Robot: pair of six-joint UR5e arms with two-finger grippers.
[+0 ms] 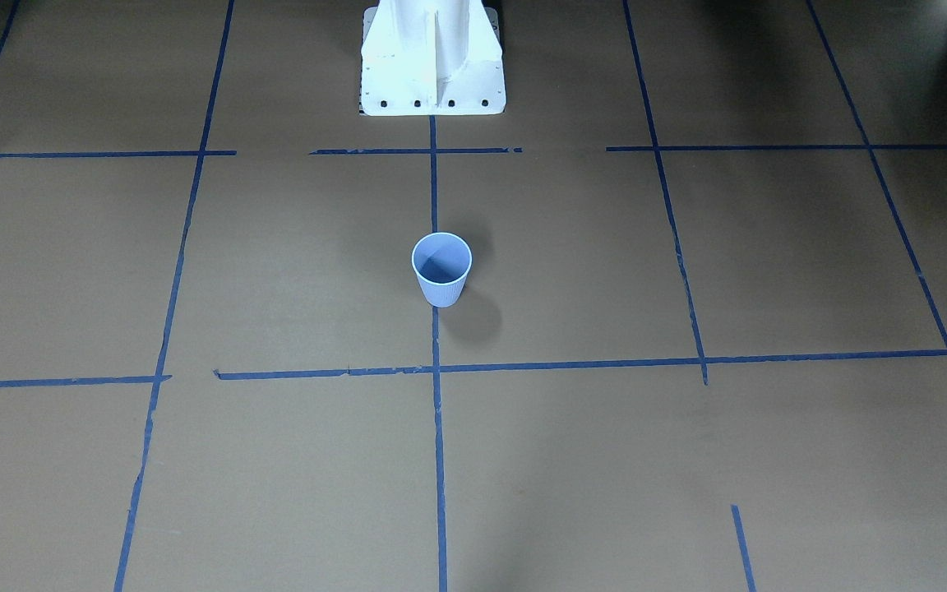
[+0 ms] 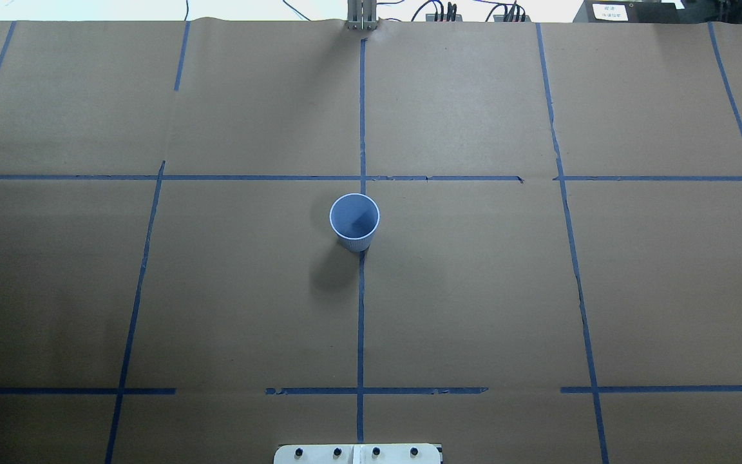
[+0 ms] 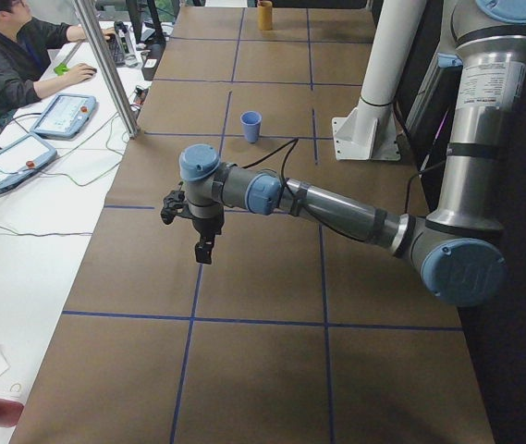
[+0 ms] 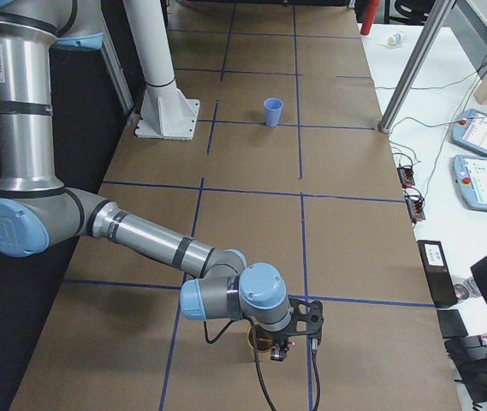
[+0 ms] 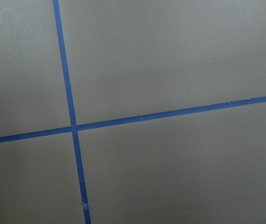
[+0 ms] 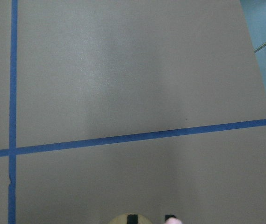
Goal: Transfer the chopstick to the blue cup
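Overhead exterior: cup [image 2: 354, 222] upright, midway between desk [image 2: 474, 290] edges; neither claw in view. Left claw open and empty; right grip cannot be told.

The ribbed cup [image 2: 354, 222] is light blue. The table [image 2: 474, 290] is plain brown, crossed by a grid of dark blue tape [image 2: 361, 322].

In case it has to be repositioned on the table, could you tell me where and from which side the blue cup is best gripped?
Probably at the rim, coming down from above, with one finger inside the wall and one outside. The blue cup stands upright with its mouth open upward. Its ribbed wall narrows toward the base, so a side pinch might slide.
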